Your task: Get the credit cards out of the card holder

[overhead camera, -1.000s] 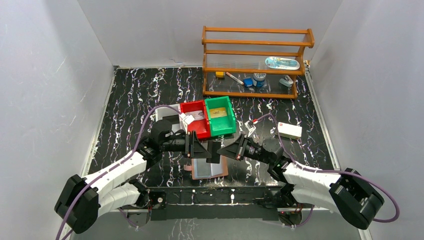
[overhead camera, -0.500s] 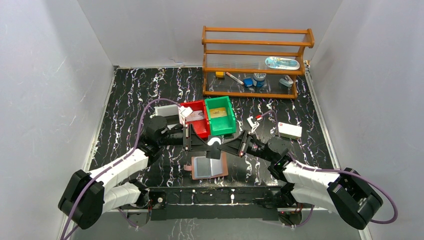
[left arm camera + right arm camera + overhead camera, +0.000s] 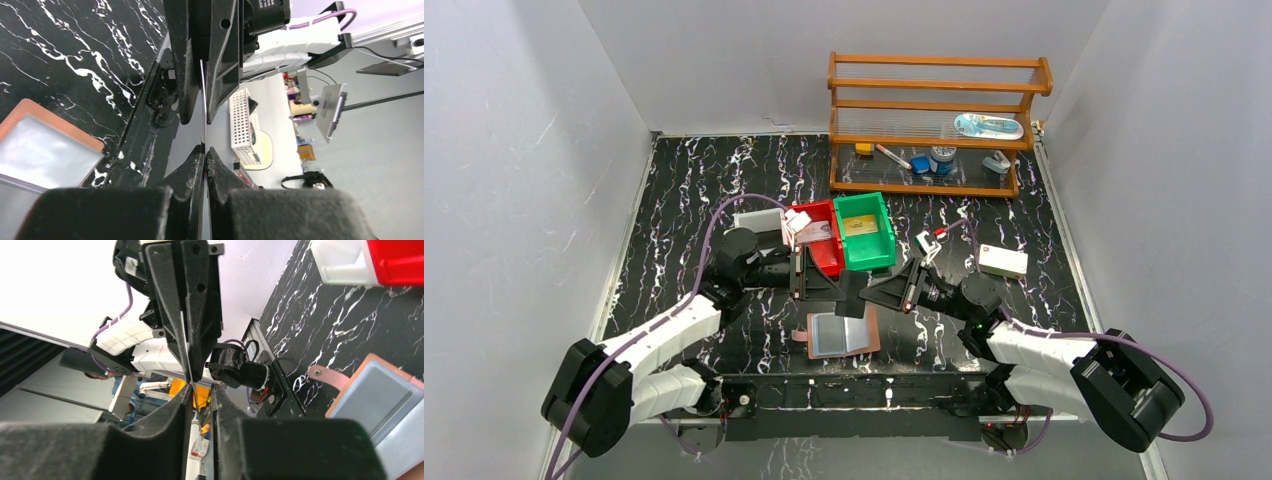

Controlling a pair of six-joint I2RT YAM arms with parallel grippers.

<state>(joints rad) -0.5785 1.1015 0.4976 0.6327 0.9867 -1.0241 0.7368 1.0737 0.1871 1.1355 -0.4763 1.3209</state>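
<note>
Progress: three cards are out of the card holder (image 3: 874,338); setting the held one down is left. I cannot tell whether more cards remain inside.
Left gripper (image 3: 205,150): clamped on the card, which shows edge-on.
Right gripper (image 3: 201,390): tip to tip with the left, jaws slightly apart around the card's other end.
Card holder: lies open on the table just below the meeting tips.
Count: one card held, one card holder, two clear pockets (image 3: 827,336).

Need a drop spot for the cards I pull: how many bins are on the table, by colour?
Red bin: 1
Green bin: 1
White bin: 1
Total: 3
</note>
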